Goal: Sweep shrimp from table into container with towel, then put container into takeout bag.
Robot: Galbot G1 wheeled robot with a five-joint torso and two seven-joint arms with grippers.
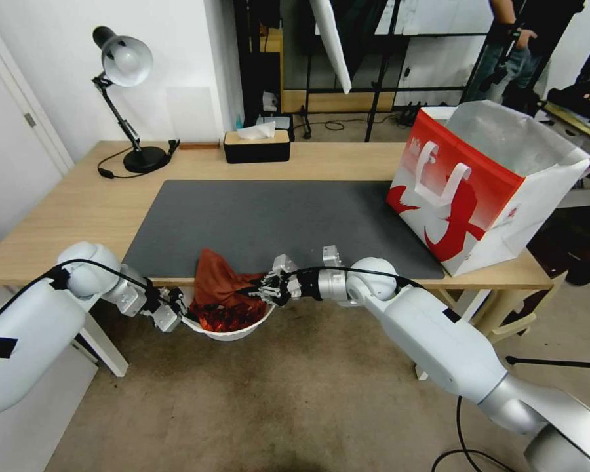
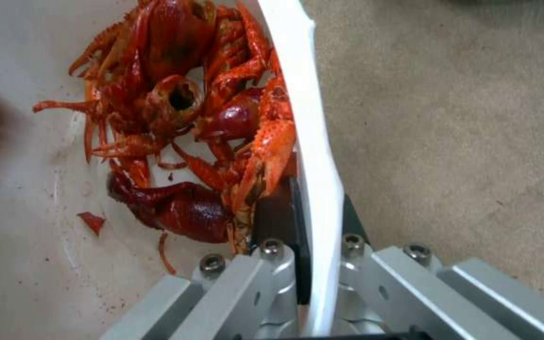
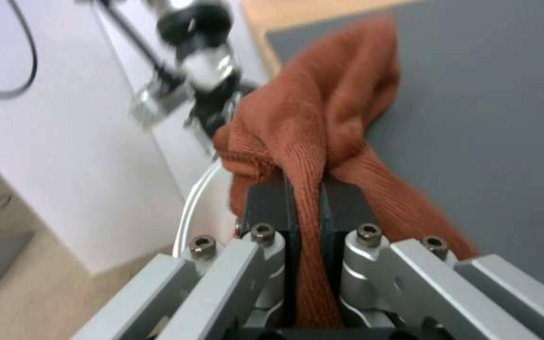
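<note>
Bowl [image 1: 233, 332] sits below the table [image 1: 78, 210] front edge, shrimp [image 2: 184, 118] heaped inside. Left gripper [image 2: 310, 278] clamps bowl rim. Right gripper [image 3: 307, 212] pinches towel [image 3: 322, 118], draped from mat [image 1: 275, 223] into bowl. Bag [image 1: 485, 190] stands upright at table's right end.

1. Clamped between my right gripper's [image 3: 307, 208] matt black pads, the towel [image 3: 322, 123] is soft rust-brown cloth with a fine ribbed knit.
2. My left gripper [image 2: 303, 245] has brushed metal links with steel screws; between its pads sits the container's [image 2: 313, 141] smooth white plastic rim.
3. Just inside that rim, the shrimp [image 2: 184, 108] have wet-looking, glossy red shells.
4. Beyond the right gripper, the table [image 1: 65, 203] is light wood grain under a matt grey mat [image 1: 275, 216].
5. Farther off, the takeout bag [image 1: 478, 190] is printed paper, silvery inside.
</note>
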